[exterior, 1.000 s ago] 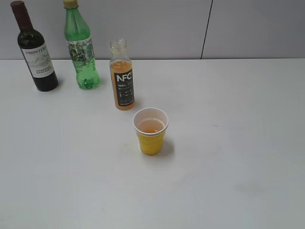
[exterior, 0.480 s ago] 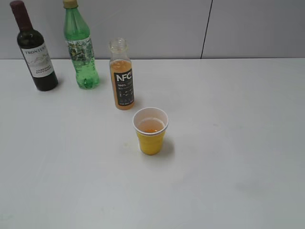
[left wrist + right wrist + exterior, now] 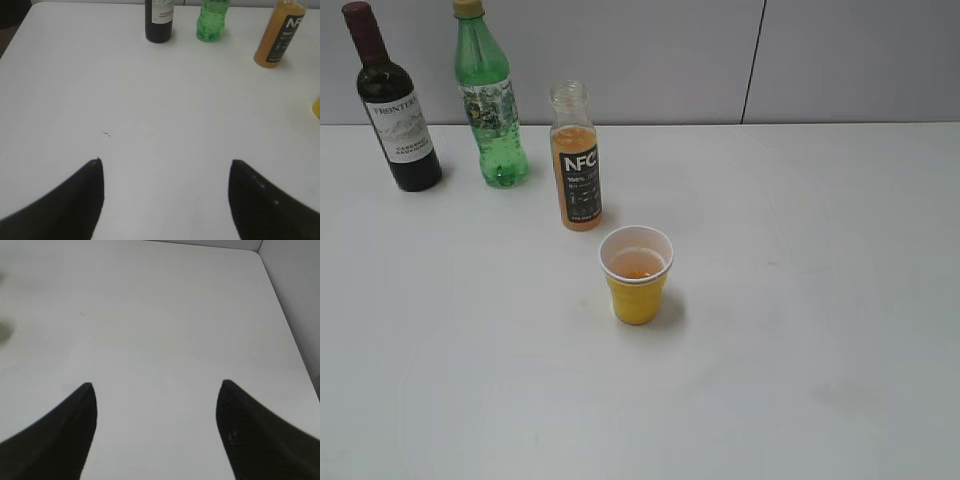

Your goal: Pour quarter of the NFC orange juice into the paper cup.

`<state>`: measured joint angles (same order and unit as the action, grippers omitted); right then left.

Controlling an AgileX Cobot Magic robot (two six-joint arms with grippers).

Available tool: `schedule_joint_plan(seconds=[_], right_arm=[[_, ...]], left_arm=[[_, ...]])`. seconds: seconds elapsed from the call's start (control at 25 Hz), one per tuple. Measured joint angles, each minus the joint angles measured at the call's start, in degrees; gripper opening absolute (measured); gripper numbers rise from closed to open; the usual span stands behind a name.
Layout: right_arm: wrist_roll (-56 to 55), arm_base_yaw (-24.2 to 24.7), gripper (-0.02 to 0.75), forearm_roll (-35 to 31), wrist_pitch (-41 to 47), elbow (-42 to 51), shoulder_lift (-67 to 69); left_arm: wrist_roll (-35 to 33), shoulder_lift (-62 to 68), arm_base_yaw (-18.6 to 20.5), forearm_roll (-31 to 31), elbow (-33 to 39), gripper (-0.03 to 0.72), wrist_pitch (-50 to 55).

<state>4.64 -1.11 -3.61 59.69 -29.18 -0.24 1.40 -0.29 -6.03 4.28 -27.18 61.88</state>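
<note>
The NFC orange juice bottle (image 3: 576,160) stands upright and uncapped on the white table, its neck empty; it also shows in the left wrist view (image 3: 278,36) at the top right. The yellow paper cup (image 3: 637,274) stands in front of it with orange liquid inside; a sliver of it shows in the left wrist view (image 3: 317,106). No gripper shows in the exterior view. My left gripper (image 3: 165,162) is open and empty over bare table, well short of the bottles. My right gripper (image 3: 156,385) is open and empty over bare table.
A dark wine bottle (image 3: 394,108) and a green plastic bottle (image 3: 491,100) stand at the back left by the grey wall; both show in the left wrist view, wine bottle (image 3: 159,21) and green bottle (image 3: 212,22). The table's right edge (image 3: 280,305) meets a wall.
</note>
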Motion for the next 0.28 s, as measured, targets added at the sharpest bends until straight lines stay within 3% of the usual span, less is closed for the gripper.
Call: schedule_joint_plan(seconds=[0.28], right_arm=[[0.0,0.0,0.591,0.0,0.0,0.0,0.0]], left_arm=[[0.0,0.0,0.0,0.0,0.0,0.568,0.0]])
